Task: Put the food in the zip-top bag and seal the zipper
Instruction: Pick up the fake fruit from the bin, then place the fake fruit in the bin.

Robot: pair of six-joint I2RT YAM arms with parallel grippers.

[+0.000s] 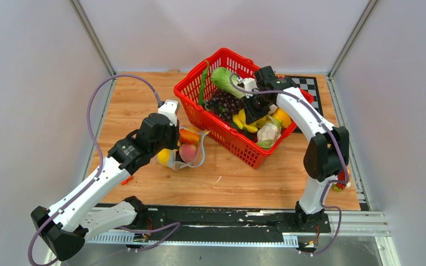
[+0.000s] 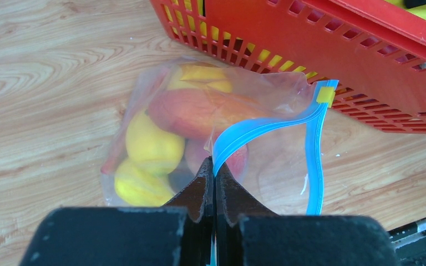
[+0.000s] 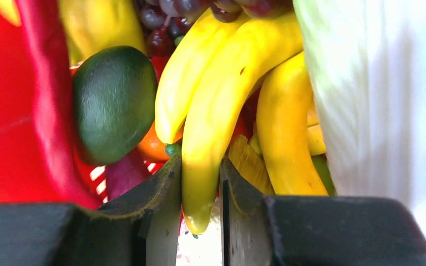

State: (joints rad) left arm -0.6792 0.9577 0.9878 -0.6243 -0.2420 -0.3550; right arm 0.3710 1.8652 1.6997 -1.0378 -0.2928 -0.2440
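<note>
The right gripper (image 3: pixel 199 166) is pinching one banana (image 3: pixel 222 105) of a bunch near its tip, in the basket (image 1: pixel 211 124), upper centre of the top view. Its long axis is running from upper right to lower centre of the wrist view, tip pointing down. It is looking light, stiff and slick; gripping nearer mid-length seems safer. The left gripper (image 2: pixel 213 166) is pinching the zipper (image 2: pixel 266 124) of the bag (image 2: pixel 138 100), left of centre.
</note>
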